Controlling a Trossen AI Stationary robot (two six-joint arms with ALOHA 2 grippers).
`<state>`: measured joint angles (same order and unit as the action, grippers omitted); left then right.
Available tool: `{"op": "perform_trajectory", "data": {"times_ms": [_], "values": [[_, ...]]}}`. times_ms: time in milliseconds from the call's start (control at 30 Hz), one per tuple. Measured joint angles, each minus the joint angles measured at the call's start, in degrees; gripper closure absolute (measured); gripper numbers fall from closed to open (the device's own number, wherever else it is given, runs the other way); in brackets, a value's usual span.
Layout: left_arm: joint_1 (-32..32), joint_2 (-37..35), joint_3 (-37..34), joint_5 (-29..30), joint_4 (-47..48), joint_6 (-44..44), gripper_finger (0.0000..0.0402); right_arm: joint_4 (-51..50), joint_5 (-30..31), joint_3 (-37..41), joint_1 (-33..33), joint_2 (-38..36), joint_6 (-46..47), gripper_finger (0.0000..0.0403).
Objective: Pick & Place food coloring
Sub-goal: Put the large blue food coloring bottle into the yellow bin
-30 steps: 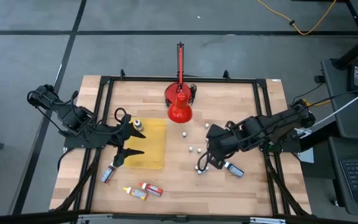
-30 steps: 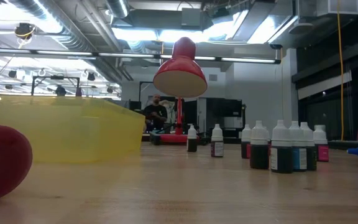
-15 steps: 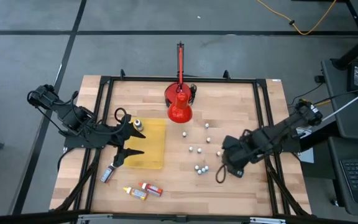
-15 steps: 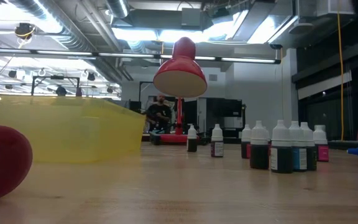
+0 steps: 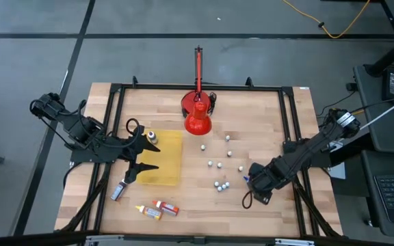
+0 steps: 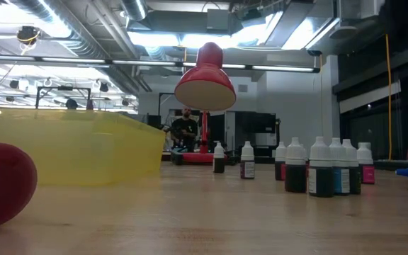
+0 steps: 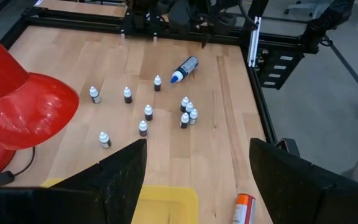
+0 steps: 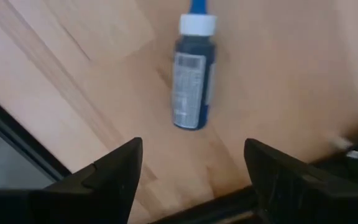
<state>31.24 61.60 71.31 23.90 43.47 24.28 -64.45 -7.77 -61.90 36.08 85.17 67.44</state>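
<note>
The right gripper (image 5: 255, 189) is hovering low at the lower right of the high view, fingers spread apart and empty, directly over a dark blue squeeze bottle with a pale cap (image 8: 192, 74) lying on its side on the wooden table (image 5: 252, 123). The step in hand appears to be the approach. Next, the fingers need lowering to straddle the bottle's body, then closing. The left gripper (image 5: 142, 156) is waiting, fingers apart, over the shallow yellow plastic tray (image 5: 166, 171) at centre left. Small upright dropper bottles (image 5: 219, 184) are standing near centre.
</note>
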Motion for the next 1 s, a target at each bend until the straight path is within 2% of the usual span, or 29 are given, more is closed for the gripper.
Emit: {"op": "perform_trajectory", "data": {"times_ms": [700,1000], "values": [[0.0,0.0,0.0,0.0,0.0,0.0,0.0128,21.8,0.5,18.0,1.4,0.3,3.9,0.0122],[0.0,0.0,0.0,0.0,0.0,0.0,0.0128,24.3,0.2,19.0,1.3,0.3,3.9,0.0127]]}}
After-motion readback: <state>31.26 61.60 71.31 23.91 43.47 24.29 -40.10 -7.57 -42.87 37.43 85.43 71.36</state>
